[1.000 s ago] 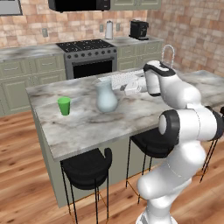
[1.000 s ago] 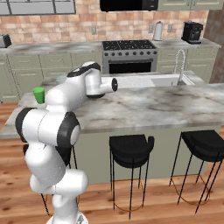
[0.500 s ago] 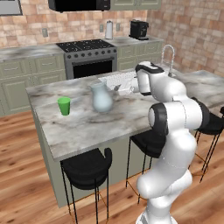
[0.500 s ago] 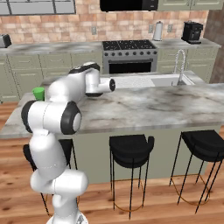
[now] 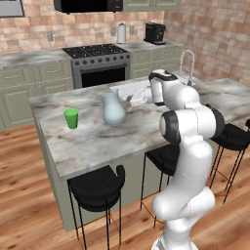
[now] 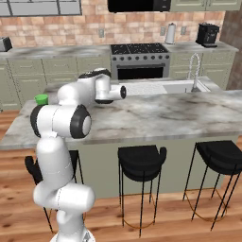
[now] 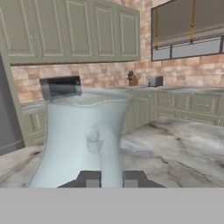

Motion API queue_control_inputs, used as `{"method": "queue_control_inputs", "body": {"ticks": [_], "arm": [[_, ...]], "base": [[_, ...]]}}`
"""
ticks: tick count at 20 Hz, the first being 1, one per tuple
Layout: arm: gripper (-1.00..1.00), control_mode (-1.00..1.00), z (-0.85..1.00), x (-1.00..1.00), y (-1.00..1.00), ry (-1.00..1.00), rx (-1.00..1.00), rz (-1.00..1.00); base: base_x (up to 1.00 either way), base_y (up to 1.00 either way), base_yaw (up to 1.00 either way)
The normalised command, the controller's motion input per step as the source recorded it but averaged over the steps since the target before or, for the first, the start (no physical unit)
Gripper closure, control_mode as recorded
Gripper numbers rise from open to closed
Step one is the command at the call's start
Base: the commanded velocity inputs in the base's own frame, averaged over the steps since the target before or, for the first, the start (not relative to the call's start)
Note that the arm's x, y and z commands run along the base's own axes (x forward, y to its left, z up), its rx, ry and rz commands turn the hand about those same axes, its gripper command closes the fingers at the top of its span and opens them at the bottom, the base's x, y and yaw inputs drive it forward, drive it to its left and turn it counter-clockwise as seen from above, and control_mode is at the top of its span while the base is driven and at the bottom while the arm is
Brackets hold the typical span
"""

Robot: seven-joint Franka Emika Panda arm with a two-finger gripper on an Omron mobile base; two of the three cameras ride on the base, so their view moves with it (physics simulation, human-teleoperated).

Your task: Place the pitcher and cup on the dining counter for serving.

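Pale blue-grey glass pitcher (image 5: 113, 109), round belly and flared rim, stands upright on the dining counter (image 5: 102, 141); gripper (image 7: 111, 179) nearly closed in front of it, green cup (image 5: 72, 118) nearby.

White paper towel roll and black coffee machine (image 5: 155, 32) stand at twelve o'clock; black stools (image 6: 141, 162) at six.

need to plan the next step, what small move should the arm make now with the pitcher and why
Probably open the gripper and back away. The pitcher stands upright on the dining counter, a little apart from the cup also standing there, and the hand view has the fingertips close together in front of the pitcher. Both items look placed, so backing away seems the sensible step.
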Motion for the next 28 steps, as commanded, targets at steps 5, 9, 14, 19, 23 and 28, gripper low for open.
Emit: {"method": "queue_control_inputs", "body": {"ticks": [5, 9, 14, 19, 23, 28], "arm": [[1.0, -1.0, -0.39, 0.01, 0.0, 0.02, 0.0, 0.02], [1.0, -1.0, -0.14, 0.0, 0.0, 0.01, 0.0, 0.06], [1.0, -1.0, -0.28, -0.15, 0.0, 0.0, -0.09, 0.19], [1.0, -1.0, -0.04, -0.04, 0.0, 0.0, -0.03, 0.08], [-1.0, -1.0, 0.0, 0.0, 0.0, 0.0, 0.0, 0.0], [-1.0, -1.0, 0.0, 0.0, -0.02, 0.0, 0.0, 0.0]], "base": [[0.0, 0.0, 0.0], [0.0, 0.0, 0.0], [0.0, 0.0, 0.0], [0.0, 0.0, 0.0], [0.0, 0.0, 0.0], [0.0, 0.0, 0.0]]}}
